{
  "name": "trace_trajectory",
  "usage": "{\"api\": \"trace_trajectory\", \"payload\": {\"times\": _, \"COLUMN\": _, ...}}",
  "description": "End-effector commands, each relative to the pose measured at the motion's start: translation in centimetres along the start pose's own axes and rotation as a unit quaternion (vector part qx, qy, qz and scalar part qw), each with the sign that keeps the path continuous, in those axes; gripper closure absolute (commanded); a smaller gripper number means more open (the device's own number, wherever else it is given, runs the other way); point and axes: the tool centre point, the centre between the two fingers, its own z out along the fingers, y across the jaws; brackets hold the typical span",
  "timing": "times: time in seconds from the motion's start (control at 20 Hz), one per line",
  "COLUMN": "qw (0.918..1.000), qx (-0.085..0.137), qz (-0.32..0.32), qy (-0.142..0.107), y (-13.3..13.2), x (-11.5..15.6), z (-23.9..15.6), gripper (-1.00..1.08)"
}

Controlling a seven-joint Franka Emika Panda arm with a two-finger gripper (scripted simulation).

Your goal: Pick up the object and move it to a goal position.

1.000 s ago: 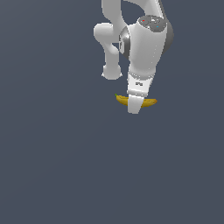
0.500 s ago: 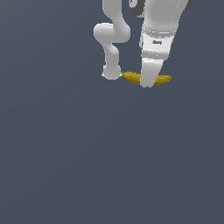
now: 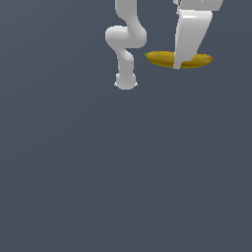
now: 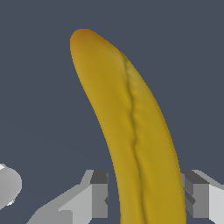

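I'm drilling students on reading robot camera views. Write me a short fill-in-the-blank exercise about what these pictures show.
1. The gripper is shut on a yellow ____.
2. In the wrist view, the banana passes between two gray ____.
3. In the exterior view, both ends of the banana stick out past the gripper, one to the view's left and one to its ____.
4. The floor behind everything is plain dark ____.

Missing words: banana; fingers; right; gray
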Motion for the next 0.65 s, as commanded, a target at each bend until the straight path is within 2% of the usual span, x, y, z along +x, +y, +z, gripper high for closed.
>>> {"api": "trace_trajectory", "payload": {"times": 0.0, "qw": 1.0000, "qx": 0.000, "qz": 0.000, "qy": 0.000, "y": -0.2, "x": 0.3, "z": -1.6, "gripper": 1.08}}
{"api": "trace_trajectory", "payload": {"times": 0.6, "qw": 1.0000, "qx": 0.000, "qz": 0.001, "qy": 0.000, "y": -0.3, "x": 0.8, "z": -4.3, "gripper": 1.08}}
